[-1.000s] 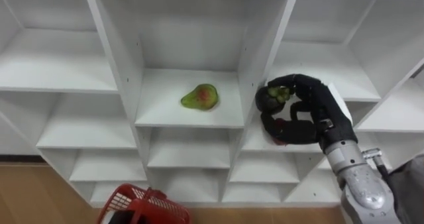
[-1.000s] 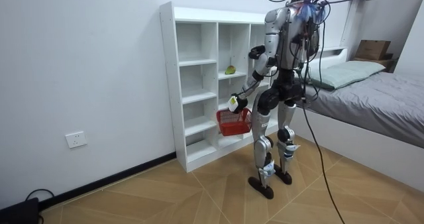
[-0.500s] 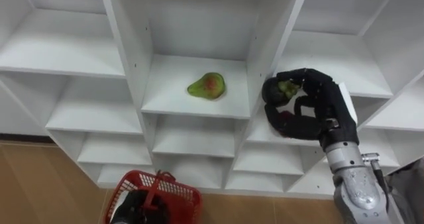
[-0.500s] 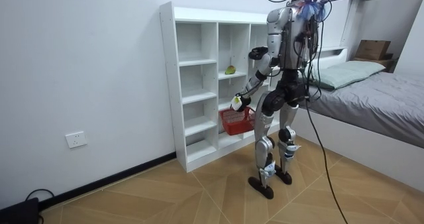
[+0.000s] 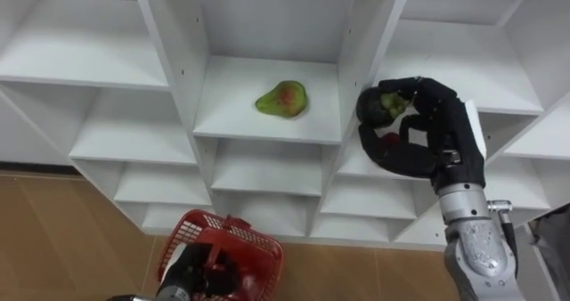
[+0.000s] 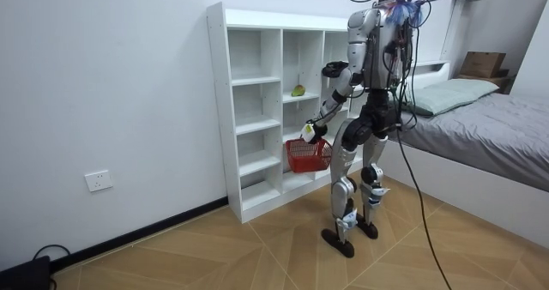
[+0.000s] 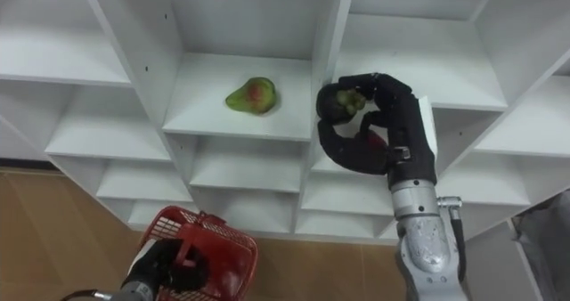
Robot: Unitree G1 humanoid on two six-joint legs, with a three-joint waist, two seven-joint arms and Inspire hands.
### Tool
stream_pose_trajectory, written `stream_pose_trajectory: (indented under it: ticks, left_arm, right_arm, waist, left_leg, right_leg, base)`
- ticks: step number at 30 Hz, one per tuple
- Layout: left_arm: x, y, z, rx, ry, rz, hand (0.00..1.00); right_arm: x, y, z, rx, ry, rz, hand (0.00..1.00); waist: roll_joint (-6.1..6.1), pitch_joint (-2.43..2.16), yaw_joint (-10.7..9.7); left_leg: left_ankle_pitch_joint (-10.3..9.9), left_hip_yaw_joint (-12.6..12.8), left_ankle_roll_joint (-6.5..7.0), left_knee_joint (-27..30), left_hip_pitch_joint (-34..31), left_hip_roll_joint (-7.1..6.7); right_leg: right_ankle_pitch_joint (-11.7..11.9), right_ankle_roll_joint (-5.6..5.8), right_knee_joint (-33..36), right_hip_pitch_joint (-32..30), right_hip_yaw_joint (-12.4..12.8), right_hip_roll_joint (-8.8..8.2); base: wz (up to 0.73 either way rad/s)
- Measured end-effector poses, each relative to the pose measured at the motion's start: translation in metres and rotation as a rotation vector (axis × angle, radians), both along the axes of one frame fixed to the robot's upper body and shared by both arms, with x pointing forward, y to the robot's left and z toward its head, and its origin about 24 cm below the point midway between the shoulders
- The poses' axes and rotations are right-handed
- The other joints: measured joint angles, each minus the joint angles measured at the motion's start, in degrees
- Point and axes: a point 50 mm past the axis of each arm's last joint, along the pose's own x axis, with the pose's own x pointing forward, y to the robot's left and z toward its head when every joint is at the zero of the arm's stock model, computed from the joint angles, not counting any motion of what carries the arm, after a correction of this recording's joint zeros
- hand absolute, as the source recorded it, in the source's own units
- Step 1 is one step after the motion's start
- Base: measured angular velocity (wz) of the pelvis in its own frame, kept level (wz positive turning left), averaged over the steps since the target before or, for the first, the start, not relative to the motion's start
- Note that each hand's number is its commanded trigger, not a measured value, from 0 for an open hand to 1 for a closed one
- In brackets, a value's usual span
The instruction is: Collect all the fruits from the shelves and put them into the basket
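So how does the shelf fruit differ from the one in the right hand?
The shelf fruit lies free in the middle compartment; the held fruit is clasped by the right hand. The shelf fruit is light green with a red blush; the held fruit is darker. Both are outside the red basket.

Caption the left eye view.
Right hand grips a fruit before the closet; left hand holds the red basket.

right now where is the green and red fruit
In the left eye view the green and red fruit lies on the middle shelf of the closet, just left of the right hand, above the red basket.
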Motion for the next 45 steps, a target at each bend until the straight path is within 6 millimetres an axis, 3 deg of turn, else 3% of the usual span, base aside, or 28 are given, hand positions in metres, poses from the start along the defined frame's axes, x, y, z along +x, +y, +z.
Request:
stream_pose_trajectory:
  ticks: [16,25,31,34,36,39,45]
  left_arm:
    - [-0.003,-0.004,-0.003,-0.031,0.027,-0.008,1.00]
    - [-0.001,-0.004,0.000,-0.053,-0.017,0.009,1.00]
    - [-0.013,-0.004,-0.004,-0.053,-0.005,0.019,1.00]
    - [-0.013,-0.007,-0.004,-0.070,-0.012,0.022,1.00]
    - [-0.014,-0.010,-0.005,-0.093,-0.010,0.008,1.00]
    - [-0.015,-0.011,-0.005,-0.100,-0.004,-0.008,1.00]
    - [-0.013,-0.015,-0.004,-0.129,-0.021,-0.025,1.00]
  right_arm:
    - [-0.002,0.005,-0.006,0.122,0.004,-0.007,1.00]
    - [-0.014,0.006,-0.006,0.140,-0.015,-0.007,1.00]
    - [-0.028,0.009,-0.008,0.136,-0.006,-0.002,1.00]
    - [-0.049,0.016,-0.050,0.042,0.258,0.045,1.00]
    - [-0.082,0.026,-0.087,-0.045,0.503,0.110,1.00]
    - [-0.103,0.035,-0.102,-0.122,0.625,0.219,1.00]
    - [-0.097,0.035,-0.099,-0.153,0.607,0.242,1.00]
  waist:
    - [0.02,-0.16,-0.7]
    - [-0.16,-0.44,-1.0]
    - [-0.15,-0.63,-1.3]
    - [-0.47,-0.79,-1.0]
    - [0.30,-0.42,-0.7]
    - [0.60,-0.41,-0.7]
    - [-0.93,0.16,-1.2]
  left_leg:
    - [0.8,-0.1,-0.08,-1.6,0.6,-0.08]
    - [0.8,0.4,-0.08,-2.5,1.3,-0.11]
    - [0.8,1.0,-0.03,-2.9,1.4,-0.21]
    - [0.8,1.5,0.01,-3.5,1.4,-0.21]
    - [0.8,2.3,0.03,-3.7,0.9,-0.19]
    - [0.8,3.3,0.13,-3.6,-0.4,-0.11]
    - [0.9,3.6,0.15,-3.6,-0.1,-0.13]
  right_leg:
    - [0.1,-0.11,-0.7,0.3,-0.3,-0.05]
    - [0.1,-0.01,-0.9,0.3,0.7,0.05]
    - [-0.2,0.27,-1.1,-0.1,1.4,0.01]
    - [-0.2,0.31,-1.0,-0.7,2.1,0.04]
    - [-0.2,0.34,-0.7,-1.6,2.5,-0.08]
    - [-0.2,0.27,0.3,-3.9,3.7,-0.08]
    - [-0.3,0.34,0.2,-3.8,4.1,-0.09]
  base:
    - [0.02]
    - [-0.02]
    - [-0.03]
    - [-0.09]
    - [-0.17]
    - [-0.21]
    - [-0.02]
